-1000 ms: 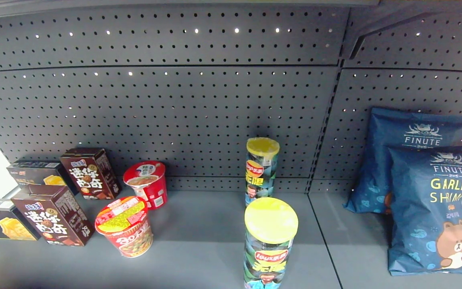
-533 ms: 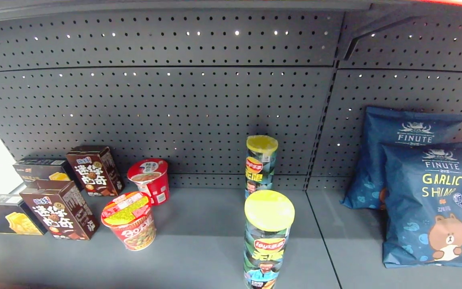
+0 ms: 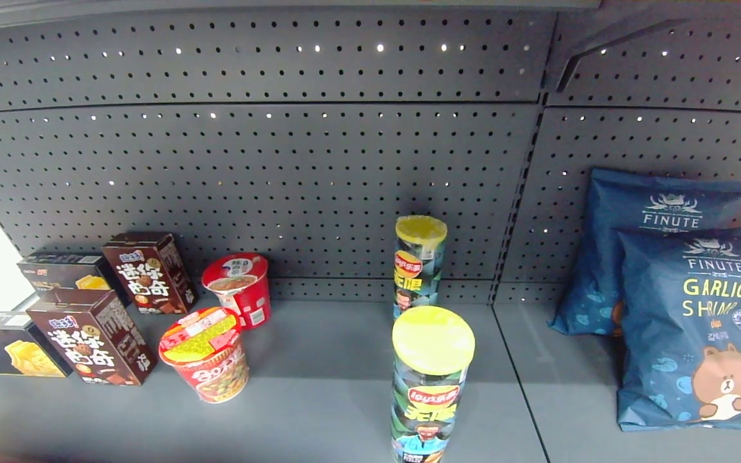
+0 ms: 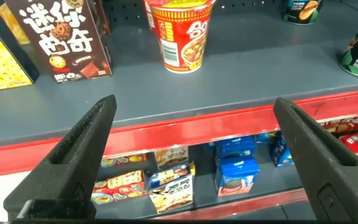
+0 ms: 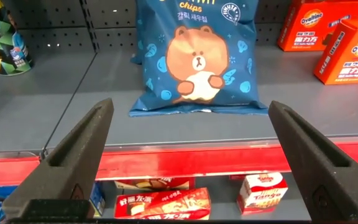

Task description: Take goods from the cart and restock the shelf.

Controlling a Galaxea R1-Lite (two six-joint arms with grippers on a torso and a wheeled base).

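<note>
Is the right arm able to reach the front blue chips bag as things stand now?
Probably yes. The right end effector is open and faces the front blue chips bag squarely, with bare shelf before it and nothing between.

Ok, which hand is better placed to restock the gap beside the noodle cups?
Left, probably. The left hand is open, empty and faces the front noodle cup and bare shelf beside it; the right hand, also open, faces the blue snack bag.

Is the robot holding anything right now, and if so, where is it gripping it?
Nothing. The left gripper and right gripper are both open and empty, in front of the grey metal shelf.
</note>
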